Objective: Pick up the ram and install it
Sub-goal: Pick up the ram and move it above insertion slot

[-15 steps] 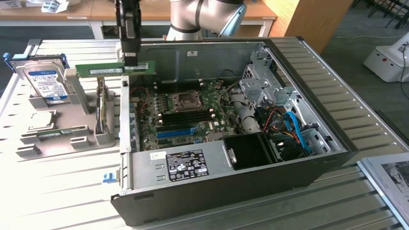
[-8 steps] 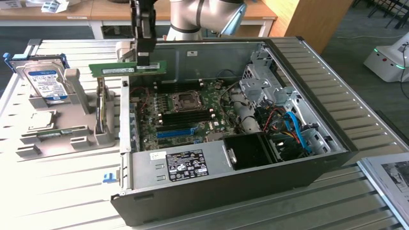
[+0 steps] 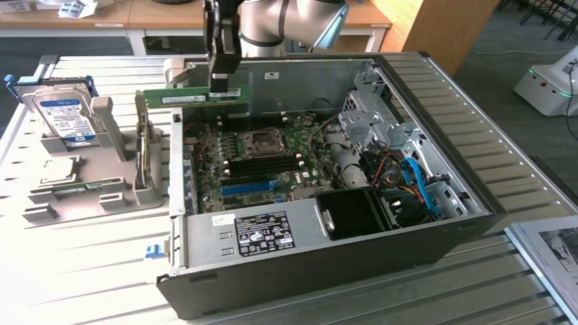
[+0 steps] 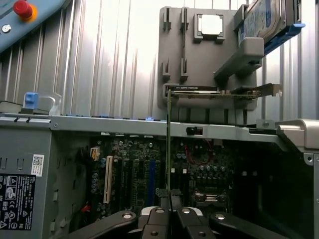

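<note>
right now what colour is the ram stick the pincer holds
Green. The ram shows its flat side best in the exterior view.

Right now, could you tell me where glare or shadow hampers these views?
Exterior view: glare washes out the table at the exterior view's left; the ram is evenly lit. Wrist view: the table glares white behind the grey holder, while the motherboard sits in shadow.

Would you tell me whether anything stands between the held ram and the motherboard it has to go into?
Nothing visible does: the gripper holds the ram in the air over the open case, and the motherboard lies uncovered below it.
</note>
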Controlling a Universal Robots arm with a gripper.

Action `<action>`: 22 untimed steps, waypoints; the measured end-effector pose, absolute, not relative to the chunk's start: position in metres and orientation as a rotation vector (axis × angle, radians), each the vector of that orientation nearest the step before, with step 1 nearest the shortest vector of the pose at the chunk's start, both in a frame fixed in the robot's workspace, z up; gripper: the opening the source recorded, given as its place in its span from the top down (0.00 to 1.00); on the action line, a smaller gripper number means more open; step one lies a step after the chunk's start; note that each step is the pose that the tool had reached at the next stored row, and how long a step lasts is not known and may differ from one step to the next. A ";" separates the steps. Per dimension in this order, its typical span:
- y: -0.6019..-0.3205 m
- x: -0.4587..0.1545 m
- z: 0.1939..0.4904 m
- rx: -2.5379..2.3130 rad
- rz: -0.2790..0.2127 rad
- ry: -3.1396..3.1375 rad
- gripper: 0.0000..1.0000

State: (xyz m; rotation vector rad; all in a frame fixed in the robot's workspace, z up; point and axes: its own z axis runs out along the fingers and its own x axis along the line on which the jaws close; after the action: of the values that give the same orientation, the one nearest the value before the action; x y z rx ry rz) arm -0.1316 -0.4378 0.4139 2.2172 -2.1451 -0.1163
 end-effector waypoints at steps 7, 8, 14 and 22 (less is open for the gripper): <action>-0.438 -0.114 0.414 2.217 -0.116 -2.145 0.89; -0.438 -0.111 0.414 2.217 -0.116 -2.145 0.89; -0.439 -0.097 0.414 2.217 -0.116 -2.145 0.89; -0.439 -0.078 0.414 2.217 -0.116 -2.145 0.89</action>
State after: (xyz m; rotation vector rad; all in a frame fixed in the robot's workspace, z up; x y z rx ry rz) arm -0.0778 -0.4392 0.4139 2.2174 -2.1451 -0.1163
